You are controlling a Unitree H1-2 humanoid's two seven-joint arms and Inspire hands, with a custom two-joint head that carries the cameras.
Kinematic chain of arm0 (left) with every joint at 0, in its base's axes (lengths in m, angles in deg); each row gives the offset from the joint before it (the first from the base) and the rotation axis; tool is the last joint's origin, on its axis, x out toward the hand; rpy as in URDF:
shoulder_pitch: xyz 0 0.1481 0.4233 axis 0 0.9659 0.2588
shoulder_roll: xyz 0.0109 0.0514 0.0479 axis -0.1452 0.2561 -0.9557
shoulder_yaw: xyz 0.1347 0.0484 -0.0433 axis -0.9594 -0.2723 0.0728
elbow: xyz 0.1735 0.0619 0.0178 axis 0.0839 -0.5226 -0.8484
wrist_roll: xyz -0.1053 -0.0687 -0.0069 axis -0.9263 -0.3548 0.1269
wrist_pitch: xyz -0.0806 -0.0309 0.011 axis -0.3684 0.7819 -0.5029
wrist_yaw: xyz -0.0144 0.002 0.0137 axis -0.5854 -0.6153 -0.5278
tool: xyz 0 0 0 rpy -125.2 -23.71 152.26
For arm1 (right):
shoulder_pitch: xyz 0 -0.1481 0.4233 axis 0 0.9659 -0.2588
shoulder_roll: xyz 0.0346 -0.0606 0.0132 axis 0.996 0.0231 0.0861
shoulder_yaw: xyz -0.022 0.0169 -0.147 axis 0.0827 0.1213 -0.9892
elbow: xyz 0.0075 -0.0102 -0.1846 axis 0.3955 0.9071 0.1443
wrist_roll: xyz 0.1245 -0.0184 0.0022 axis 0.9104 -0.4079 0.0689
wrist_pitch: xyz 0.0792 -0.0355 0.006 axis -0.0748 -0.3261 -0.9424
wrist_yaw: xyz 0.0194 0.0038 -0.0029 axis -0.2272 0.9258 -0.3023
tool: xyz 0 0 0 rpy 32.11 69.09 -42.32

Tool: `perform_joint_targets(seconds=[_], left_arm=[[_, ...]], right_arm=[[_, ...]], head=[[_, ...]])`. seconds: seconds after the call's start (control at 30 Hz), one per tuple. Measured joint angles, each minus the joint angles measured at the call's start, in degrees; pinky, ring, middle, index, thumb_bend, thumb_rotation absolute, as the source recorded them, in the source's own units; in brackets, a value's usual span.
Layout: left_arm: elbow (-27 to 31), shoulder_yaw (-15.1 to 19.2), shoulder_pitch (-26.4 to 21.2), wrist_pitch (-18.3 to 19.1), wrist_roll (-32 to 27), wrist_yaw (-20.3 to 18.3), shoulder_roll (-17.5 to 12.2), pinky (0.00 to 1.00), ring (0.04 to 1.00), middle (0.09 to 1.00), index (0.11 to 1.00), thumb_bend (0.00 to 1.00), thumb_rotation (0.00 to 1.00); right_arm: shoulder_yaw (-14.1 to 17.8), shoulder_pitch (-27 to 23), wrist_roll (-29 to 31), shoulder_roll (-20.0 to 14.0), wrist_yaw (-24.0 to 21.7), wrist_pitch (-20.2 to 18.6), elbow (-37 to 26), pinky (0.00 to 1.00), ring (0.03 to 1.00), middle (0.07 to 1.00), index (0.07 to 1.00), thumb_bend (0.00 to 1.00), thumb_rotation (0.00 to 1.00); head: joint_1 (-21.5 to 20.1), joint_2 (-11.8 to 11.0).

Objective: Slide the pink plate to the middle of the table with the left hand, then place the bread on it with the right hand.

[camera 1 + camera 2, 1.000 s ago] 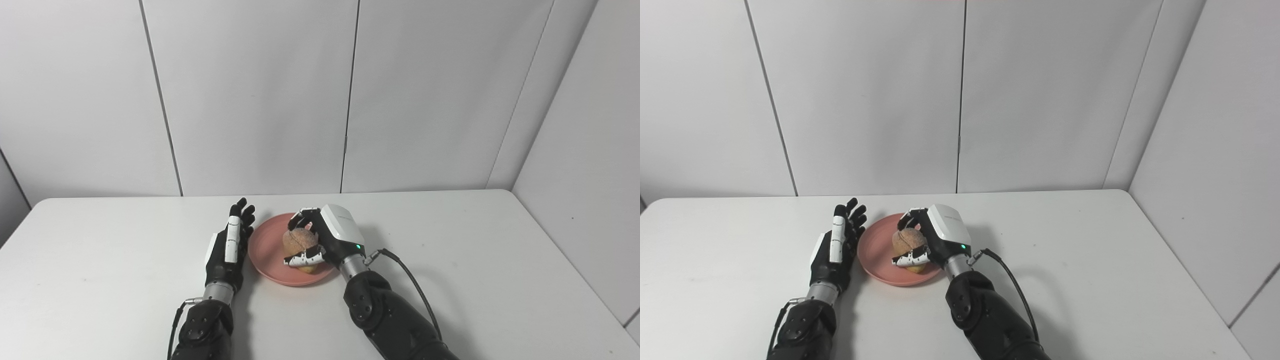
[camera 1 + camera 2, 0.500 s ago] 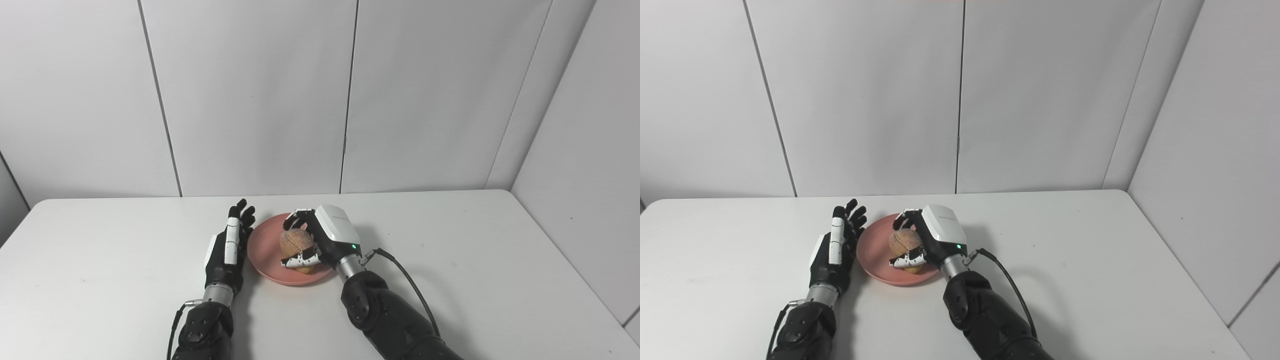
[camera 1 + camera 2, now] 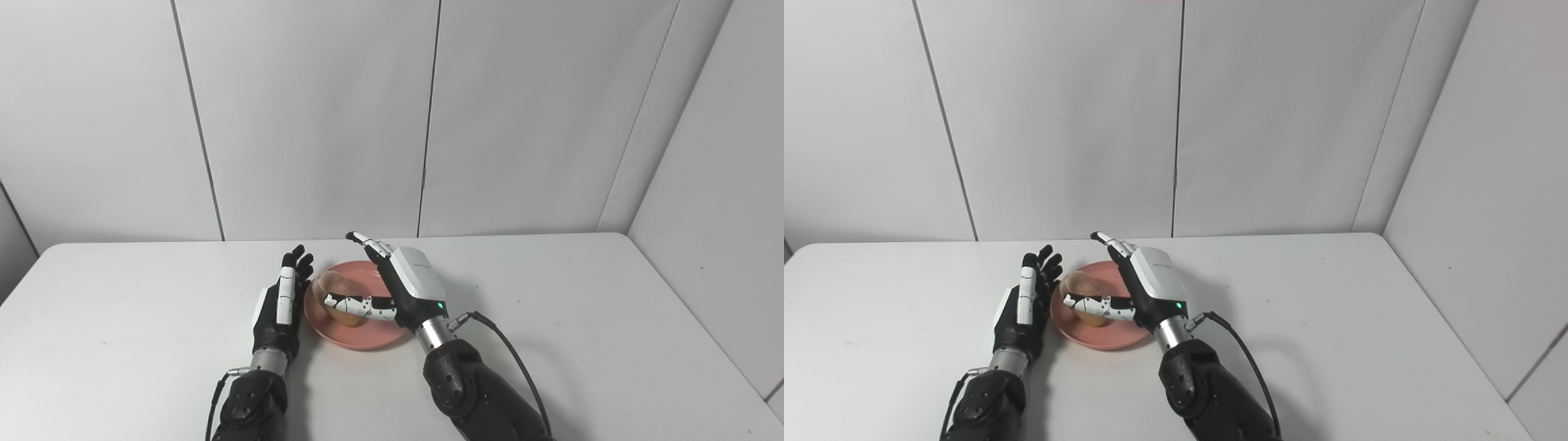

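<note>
While I watch through the head cameras, the right robot hand (image 3: 398,288) hangs over the pink plate (image 3: 358,334) with its fingers (image 3: 367,242) spread wide and pointing away from me and its thumb stretched out sideways, so it holds nothing. I see the bread (image 3: 335,294) sitting on the plate just to the left of that palm, its top looking blurred, with the thumb crossing in front of its lower part; I cannot tell whether the thumb touches it. My left robot hand (image 3: 278,306) stands edge-up on the tabletop (image 3: 122,306) just left of the plate, fingers straight and a little apart, palm facing the plate's rim and empty; whether it actually touches the rim I cannot say. From the left robot hand, the bread lies just to the right, between the two palms. I see the plate lying flat, with a black cable (image 3: 508,355) looping from the right wrist across the tabletop to the right of that arm.
</note>
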Motion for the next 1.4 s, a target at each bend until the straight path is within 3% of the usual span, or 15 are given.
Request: perform_joint_targets(seconds=[0.4, 0.77, 1.0, 1.4], left_arm=[[0.0, -0.1, 0.0, 0.0, 0.1, 0.0, -0.2, 1.00, 0.970, 0.948, 0.939, 0.76, 1.00], [0.0, -0.4, 0.0, 0.0, 1.8, 0.1, -0.7, 1.00, 0.981, 0.958, 0.949, 0.78, 1.00], [0.0, -0.4, 0.1, 0.0, 2.2, 0.3, -1.5, 1.00, 0.984, 0.964, 0.954, 0.78, 1.00], [4.9, 0.0, 2.6, 0.9, 1.7, -0.5, -1.8, 1.00, 1.000, 0.992, 0.981, 0.76, 1.00]], right_arm=[[7.8, 3.1, 11.3, 0.6, -4.8, 0.9, -6.1, 0.84, 0.922, 0.971, 0.964, 0.61, 0.85], [13.8, 6.2, 19.7, 1.0, -7.4, 1.0, -6.3, 0.97, 0.990, 0.993, 0.999, 0.62, 1.00], [16.7, 7.0, 24.9, 1.5, -10.5, 0.7, -7.2, 1.00, 1.000, 0.999, 1.000, 0.69, 1.00], [19.8, 9.8, 33.5, 3.5, -15.0, 0.7, -7.1, 1.00, 1.000, 1.000, 1.000, 0.63, 0.97]], head=[[0.5, 0.3], [0.9, 0.5], [1.1, 0.8], [3.4, 1.5]])
